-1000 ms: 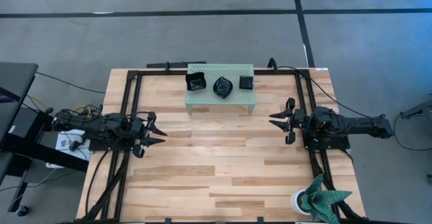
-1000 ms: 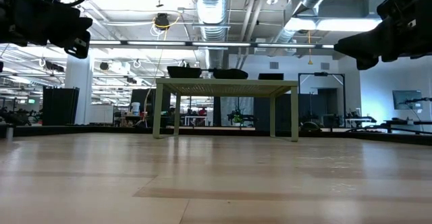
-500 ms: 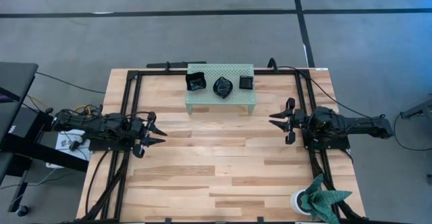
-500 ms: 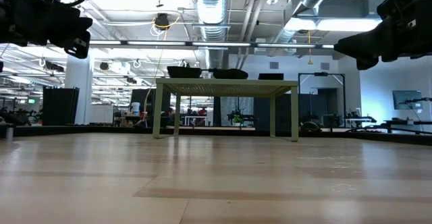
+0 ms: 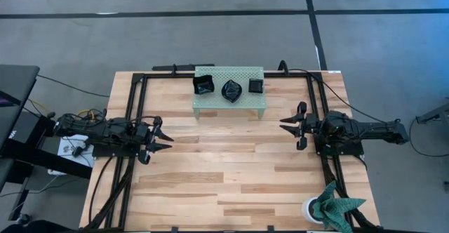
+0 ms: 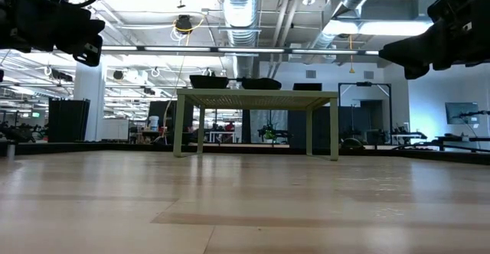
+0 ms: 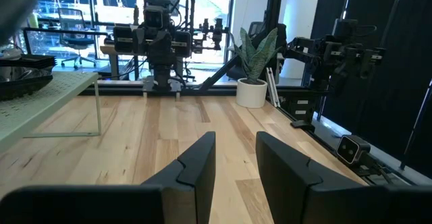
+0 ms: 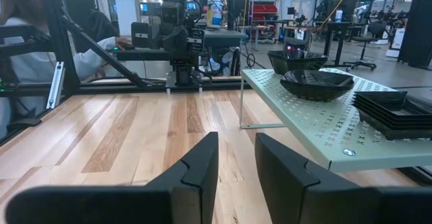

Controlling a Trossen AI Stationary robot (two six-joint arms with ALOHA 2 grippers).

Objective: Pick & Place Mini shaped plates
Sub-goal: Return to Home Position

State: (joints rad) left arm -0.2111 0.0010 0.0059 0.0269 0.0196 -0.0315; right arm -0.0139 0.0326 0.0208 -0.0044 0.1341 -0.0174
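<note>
Three lots of glossy black mini shaped plates [image 5: 204, 85] [image 5: 231, 90] [image 5: 257, 85] rest on top of a pale green perforated rack [image 5: 230, 103] at the middle of the table's far side. The right wrist view shows them as a round dish [image 8: 317, 82], a deeper one [image 8: 297, 61] and a square stack [image 8: 395, 109]. My left gripper [image 5: 168, 142] hovers level at the table's left side, open with nothing between its fingers [image 7: 196, 166]. My right gripper [image 5: 283, 125] hovers level at the right side, facing it, open and just as bare [image 8: 199, 163].
A potted plant [image 5: 337, 206] stands at the table's near right corner. Black frame rails [image 5: 137, 107] run along the table's left, right and far sides. A person [image 8: 27, 62] sits beyond the table's left side. Bare wood [image 5: 224, 163] lies between the two grippers.
</note>
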